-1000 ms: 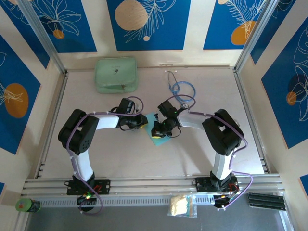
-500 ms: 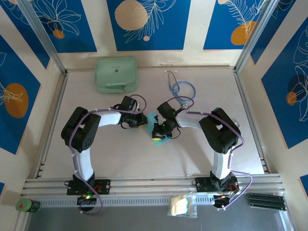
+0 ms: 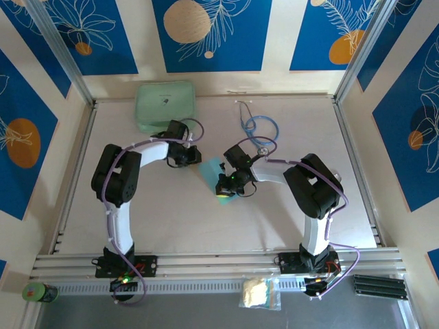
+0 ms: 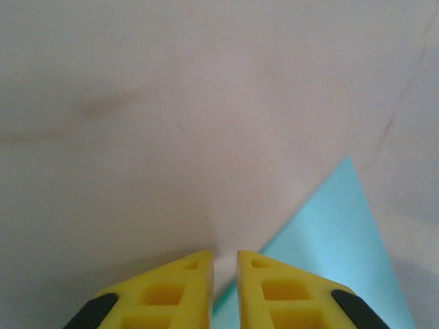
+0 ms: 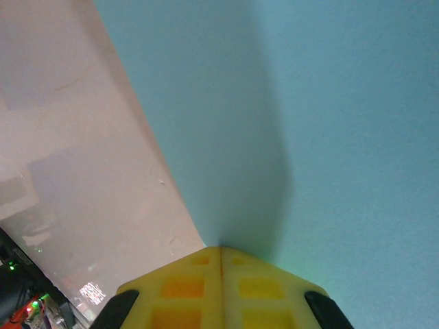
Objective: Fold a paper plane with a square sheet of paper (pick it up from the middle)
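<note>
The mint-green case (image 3: 164,106) at the far left of the surface (image 3: 171,219) has one small dark mark on its lid, too small to read. A green can (image 3: 40,293) stands beyond the near left corner of the surface, and its label is also too small to read. The walls have blue panels (image 3: 211,34) with white leaf drawings and orange and cream circles.

The square sheet of paper (image 3: 212,168) is thin, light blue and plain. It lies flat near the middle of the surface, between the two arms, turned so that its edges run diagonally. In the left wrist view one pointed corner of it (image 4: 343,253) shows, with a straight clean edge running down toward the fingers. In the right wrist view the paper (image 5: 329,123) is smooth and of even colour, and its long edge crosses the picture from the top to the fingertips. I cannot tell from these views whether it is already creased.

The left fingers (image 4: 185,284) are yellow and almost together, with a narrow gap between them. They hold nothing and are just at the far left edge of the paper. The right fingers (image 5: 185,281) are fully closed, tip against tip, and point down on the near part of the paper, where they throw a shadow.

A stethoscope (image 3: 259,127) with blue tubing lies beyond the paper, apart from it.
</note>
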Available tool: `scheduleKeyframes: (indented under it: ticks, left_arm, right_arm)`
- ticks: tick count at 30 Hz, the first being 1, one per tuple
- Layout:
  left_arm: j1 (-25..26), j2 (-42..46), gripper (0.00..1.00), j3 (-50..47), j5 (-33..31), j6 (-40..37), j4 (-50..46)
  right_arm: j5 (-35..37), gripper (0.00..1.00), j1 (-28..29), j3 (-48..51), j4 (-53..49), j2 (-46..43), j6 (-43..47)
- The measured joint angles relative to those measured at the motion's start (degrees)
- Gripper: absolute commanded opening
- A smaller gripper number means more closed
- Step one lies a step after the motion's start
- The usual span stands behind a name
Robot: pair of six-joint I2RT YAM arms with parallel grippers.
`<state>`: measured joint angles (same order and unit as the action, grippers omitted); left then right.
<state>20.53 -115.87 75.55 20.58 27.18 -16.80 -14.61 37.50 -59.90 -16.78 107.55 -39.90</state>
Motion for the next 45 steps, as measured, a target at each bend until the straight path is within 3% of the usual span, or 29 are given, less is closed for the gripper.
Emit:
scheduleKeyframes:
  ticks: [4,10,14,20,28,39,45]
  left_arm:
    - [-1.0,2.1,0.27,-0.1,-1.3,0.9,0.7]
    - [-0.2,12.9,0.40,-8.7,-2.2,7.0,5.1]
    - [0.0,19.5,0.55,-16.2,-3.6,12.2,9.2]
    - [0.0,24.0,0.66,-24.3,-6.3,18.6,12.5]
    - [0.0,24.8,0.71,-26.5,-6.8,21.6,15.1]
    - [2.3,23.6,0.79,-26.4,-3.4,22.5,18.1]
    - [4.4,20.4,0.79,-24.0,0.7,23.3,19.4]
  right_arm:
    - [-0.6,0.00,0.0,-3.0,-0.3,2.2,-2.5]
    - [0.0,0.00,-0.3,-9.5,-0.4,4.2,-6.3]
    - [1.0,0.11,-1.8,-11.3,-0.3,2.9,-6.4]
    - [4.7,0.19,-4.4,-21.5,-5.1,8.2,-0.9]
    - [10.0,0.24,-4.5,-26.8,-10.1,15.0,2.3]
    - [14.5,0.30,-4.1,-19.7,-13.9,8.6,-16.2]
    - [13.6,0.51,-5.5,-15.0,-12.0,-0.1,-16.6]
